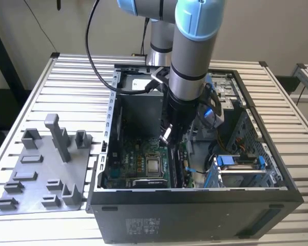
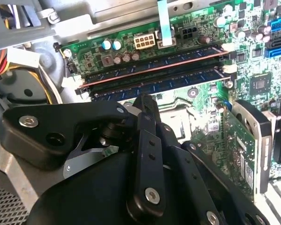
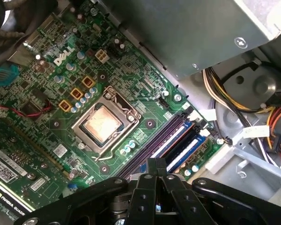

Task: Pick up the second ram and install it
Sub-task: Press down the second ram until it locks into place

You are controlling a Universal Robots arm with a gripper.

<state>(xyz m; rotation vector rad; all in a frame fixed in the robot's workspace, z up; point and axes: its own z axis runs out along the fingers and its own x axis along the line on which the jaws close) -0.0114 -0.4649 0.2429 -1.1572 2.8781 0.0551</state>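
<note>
Looking at the exterior view, we see the gripper (image 1: 167, 136) low inside the computer case (image 1: 195, 215), over the motherboard (image 1: 138, 164). In both wrist views its fingers (image 2: 147, 112) are pressed together, holding nothing, just above the second ram (image 2: 164, 85), which is seated in its slot (image 3: 175, 140).

Matt black plastic fingers (image 2: 147, 122) — glossy green motherboard (image 3: 145, 101), ribbed metal table (image 1: 66, 87)

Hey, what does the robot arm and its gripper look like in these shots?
The arm is a silver-grey tube with light blue joint caps, and a black cable loops beside it. The gripper is matte black, built from jointed linkage bars fastened with silver screws, as seen in both wrist views.
</note>
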